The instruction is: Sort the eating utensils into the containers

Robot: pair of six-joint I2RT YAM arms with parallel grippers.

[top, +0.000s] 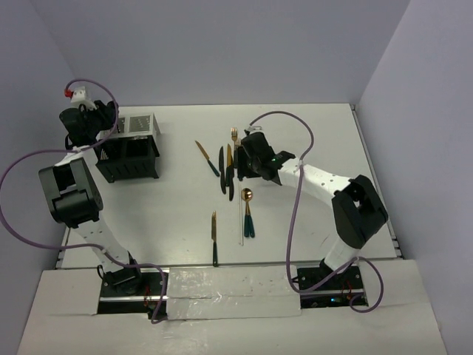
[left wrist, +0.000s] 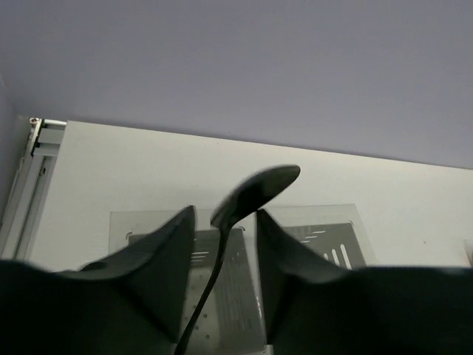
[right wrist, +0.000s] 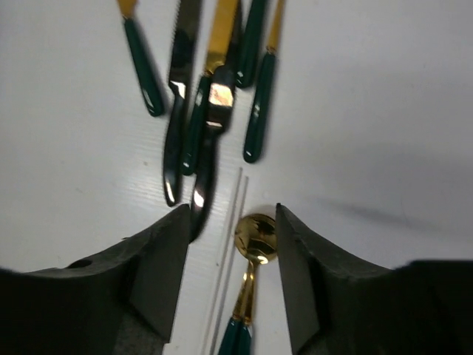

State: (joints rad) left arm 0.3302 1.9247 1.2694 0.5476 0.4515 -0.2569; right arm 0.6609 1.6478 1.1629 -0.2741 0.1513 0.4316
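Observation:
The black caddy (top: 133, 151) with silver perforated panels (left wrist: 229, 296) stands at the far left. My left gripper (top: 90, 120) hovers by its left end, over the panels. Its jaws are apart, and the all-dark spoon (left wrist: 255, 191) rises between them, bowl up, handle running down out of sight. My right gripper (top: 247, 161) is open over the utensil cluster. The gold spoon bowl (right wrist: 256, 237) lies between its fingertips on the table. Green-handled knives and forks (right wrist: 211, 111) lie just beyond. One more knife (top: 214, 238) lies nearer the front.
A thin white stick (right wrist: 225, 251) lies beside the gold spoon, between my right fingers. Purple cables loop around both arms. The table's raised rim (top: 377, 185) runs along the right side, and walls close in at the back and left.

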